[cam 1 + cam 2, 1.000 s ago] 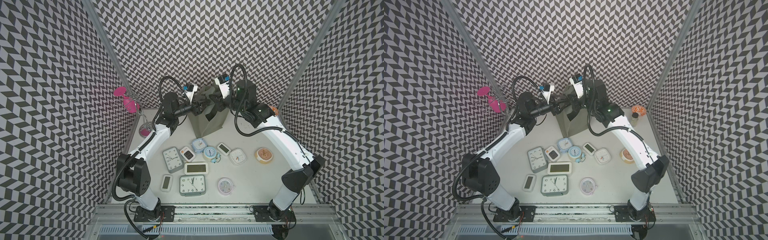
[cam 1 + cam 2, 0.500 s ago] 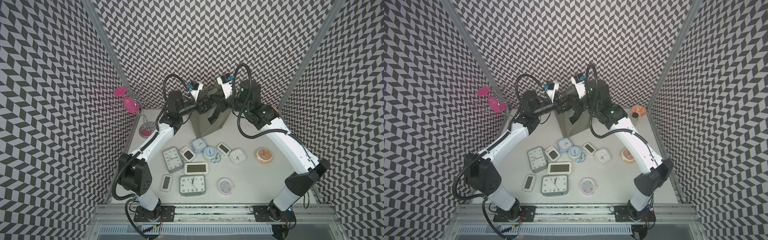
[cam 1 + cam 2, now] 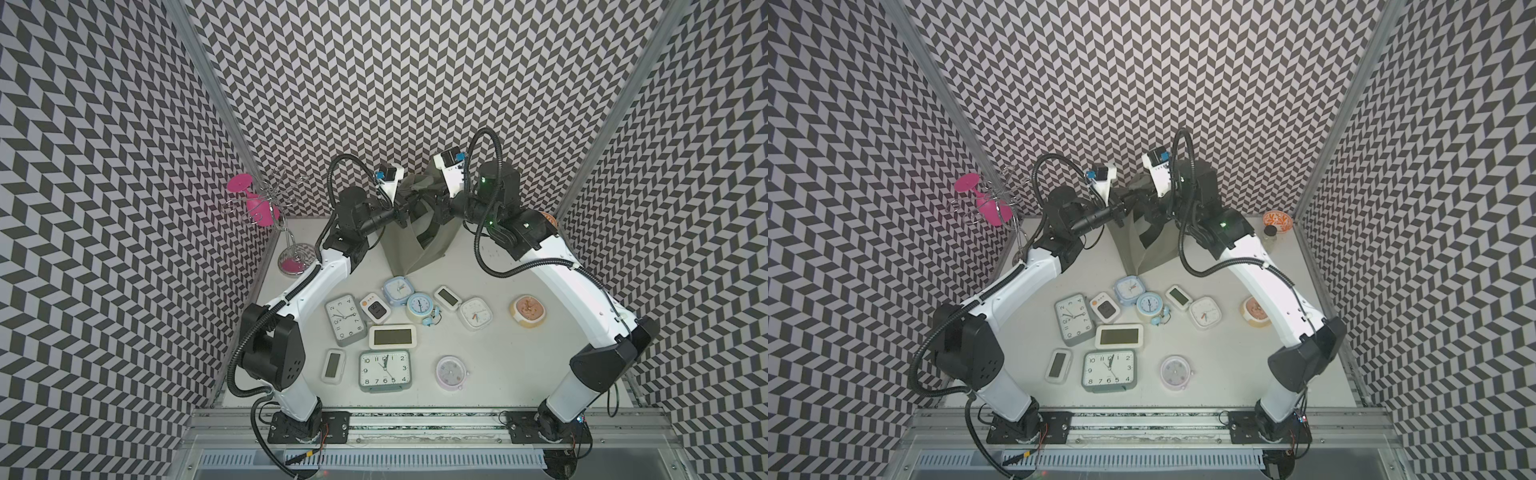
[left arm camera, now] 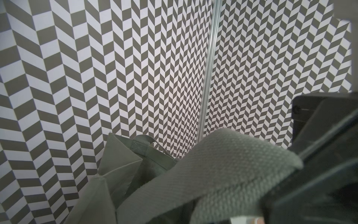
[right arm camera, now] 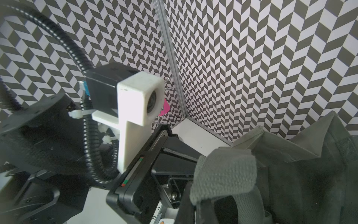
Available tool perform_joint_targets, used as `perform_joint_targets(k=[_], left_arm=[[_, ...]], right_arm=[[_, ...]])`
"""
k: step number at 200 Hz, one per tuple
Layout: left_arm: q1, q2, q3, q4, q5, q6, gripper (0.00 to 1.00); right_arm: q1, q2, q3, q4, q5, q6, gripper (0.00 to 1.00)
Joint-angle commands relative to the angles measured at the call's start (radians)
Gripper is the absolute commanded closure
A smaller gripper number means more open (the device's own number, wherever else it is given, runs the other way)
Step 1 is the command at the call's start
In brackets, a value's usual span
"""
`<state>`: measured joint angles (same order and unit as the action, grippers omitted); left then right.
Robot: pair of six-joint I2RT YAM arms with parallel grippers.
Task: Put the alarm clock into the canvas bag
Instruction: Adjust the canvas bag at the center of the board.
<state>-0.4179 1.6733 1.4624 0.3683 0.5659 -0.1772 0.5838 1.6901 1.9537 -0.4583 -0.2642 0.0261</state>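
My two arms wear white shells [image 3: 320, 282] on the long links and black housings [image 3: 272, 353] at the joints. A black ribbed cable [image 5: 65, 45] loops over each wrist. The wrist camera [image 5: 152, 102] sits in a white printed mount [image 5: 131, 108]. My left pincer [image 3: 404, 208] is black, with a red-green mark [image 5: 142, 159]. A green light [image 3: 482, 181] glows on my right arm [image 3: 552, 274].

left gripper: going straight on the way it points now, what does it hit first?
The canvas bag: the left gripper is shut on its handle, so the bag's top fabric comes first. Past that sits the right gripper, though depth is unclear.
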Motion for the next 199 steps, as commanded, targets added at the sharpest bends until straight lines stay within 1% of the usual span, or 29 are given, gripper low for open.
perform_joint_targets(k=[1,8,13,18,30,39,47,56,68,81,100,128,151,168,177,180,199], left_arm=[[-0.001,-0.056,-0.03,0.048,0.0,-0.001,1.0],[-0.001,-0.063,-0.033,0.047,0.004,0.001,1.0],[-0.001,-0.067,-0.035,0.045,0.005,0.002,1.0],[0.001,-0.07,-0.036,0.041,0.008,0.001,1.0],[0.004,-0.073,-0.035,0.038,0.014,-0.001,1.0],[0.007,-0.075,-0.036,0.038,0.023,-0.001,1.0],[0.008,-0.079,-0.037,0.038,0.031,-0.002,1.0],[0.008,-0.083,-0.04,0.039,0.035,-0.003,1.0],[0.008,-0.089,-0.048,0.048,0.04,-0.007,1.0],[0.008,-0.093,-0.054,0.055,0.04,-0.008,1.0],[0.011,-0.095,-0.054,0.048,0.023,-0.015,1.0],[0.037,-0.102,-0.06,0.042,-0.026,-0.065,1.0],[0.082,-0.123,-0.103,0.064,-0.067,-0.135,1.0],[0.125,-0.143,-0.157,0.126,-0.052,-0.205,1.0],[0.146,-0.148,-0.178,0.147,-0.039,-0.212,1.0],[0.152,-0.15,-0.183,0.149,-0.035,-0.236,1.0],[0.192,-0.165,-0.232,0.188,-0.013,-0.281,1.0]], right_arm=[[-0.02,0.021,0.043,0.007,0.017,-0.017,1.0],[-0.037,0.021,0.036,0.005,-0.001,-0.015,1.0],[-0.049,0.014,0.022,0.01,-0.014,-0.014,0.96],[-0.059,0.003,0.002,0.019,-0.021,-0.013,0.87],[-0.087,-0.045,-0.08,0.059,-0.013,-0.01,0.61],[-0.114,-0.092,-0.159,0.103,0.0,0.003,0.43],[-0.145,-0.135,-0.229,0.142,-0.003,0.021,0.34],[-0.186,-0.175,-0.302,0.18,-0.019,0.047,0.29],[-0.236,-0.213,-0.387,0.219,-0.045,0.087,0.26],[-0.281,-0.237,-0.471,0.274,-0.088,0.137,0.25],[-0.305,-0.227,-0.52,0.3,-0.109,0.18,0.23],[-0.306,-0.183,-0.516,0.305,-0.141,0.192,0.23],[-0.306,-0.155,-0.507,0.325,-0.145,0.204,0.25],[-0.305,-0.111,-0.458,0.308,-0.148,0.208,0.25],[-0.304,-0.091,-0.434,0.303,-0.148,0.21,0.24],[-0.303,-0.086,-0.428,0.303,-0.148,0.213,0.23],[-0.296,-0.062,-0.405,0.318,-0.14,0.228,0.21]])
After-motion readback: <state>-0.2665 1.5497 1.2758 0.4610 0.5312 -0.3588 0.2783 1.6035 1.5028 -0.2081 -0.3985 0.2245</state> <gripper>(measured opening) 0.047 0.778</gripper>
